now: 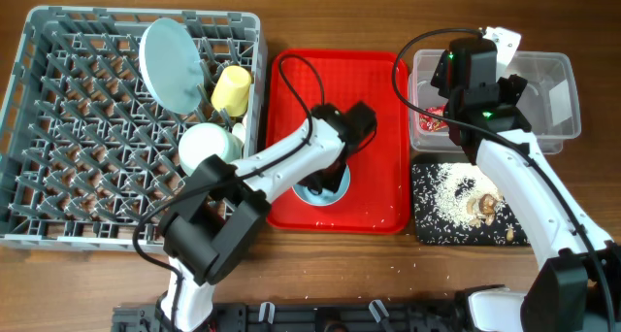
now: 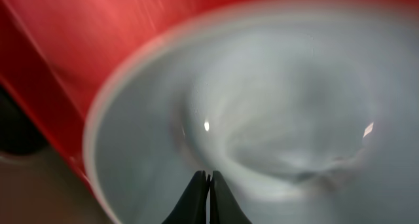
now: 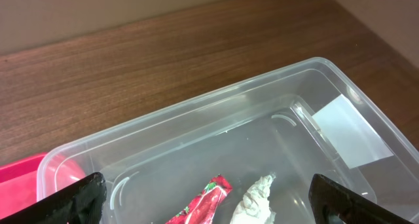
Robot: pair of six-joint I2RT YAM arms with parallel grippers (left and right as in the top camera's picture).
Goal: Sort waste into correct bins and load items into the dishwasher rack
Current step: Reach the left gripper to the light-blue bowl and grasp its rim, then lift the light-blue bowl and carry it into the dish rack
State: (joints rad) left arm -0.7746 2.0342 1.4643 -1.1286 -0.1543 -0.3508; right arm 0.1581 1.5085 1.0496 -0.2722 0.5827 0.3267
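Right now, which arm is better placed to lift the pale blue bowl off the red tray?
Left: left gripper is over the bowl; right gripper is over the clear plastic tub.

Wooden table (image 1: 388, 269) (brown) carries grey rack (image 1: 87, 128); red tray (image 1: 378, 128); clear tub (image 1: 558, 99); black tray (image 1: 419, 167).

Just beyond the black left claw (image 2: 209, 181) lies a pale blue bowl (image 2: 262, 119) on a red tray (image 2: 78, 27). Under the black right claw (image 3: 206, 181), a clear tub (image 3: 216, 122) with a white label (image 3: 350, 129) shows a shiny red wrapper (image 3: 203, 201) and a white tissue (image 3: 255, 201). Beyond it is the brown wood-grain table (image 3: 163, 54).
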